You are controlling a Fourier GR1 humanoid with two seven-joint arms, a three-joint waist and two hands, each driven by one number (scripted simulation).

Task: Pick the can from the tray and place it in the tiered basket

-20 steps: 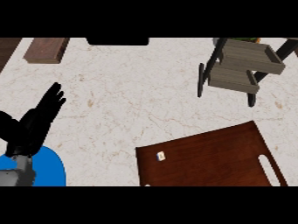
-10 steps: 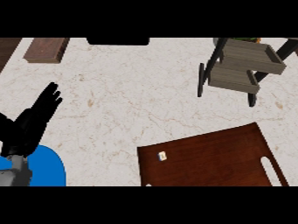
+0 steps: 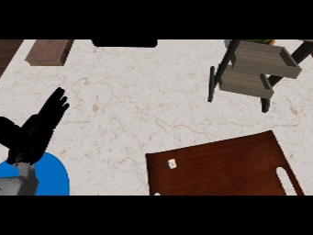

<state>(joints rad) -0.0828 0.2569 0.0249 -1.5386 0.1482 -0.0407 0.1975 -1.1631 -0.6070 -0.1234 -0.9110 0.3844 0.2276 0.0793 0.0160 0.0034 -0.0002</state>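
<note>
What seems a small pale can (image 3: 171, 163) sits on the brown tray (image 3: 240, 165), near its left edge; the grey tiered basket (image 3: 257, 73) stands beyond the tray.

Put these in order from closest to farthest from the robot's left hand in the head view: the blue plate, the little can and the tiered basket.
1. The blue plate, just under the wrist of the left hand, at the lower left.
2. The can, on the brown tray, off to the hand's right.
3. The tiered basket, far away at the upper right.
</note>
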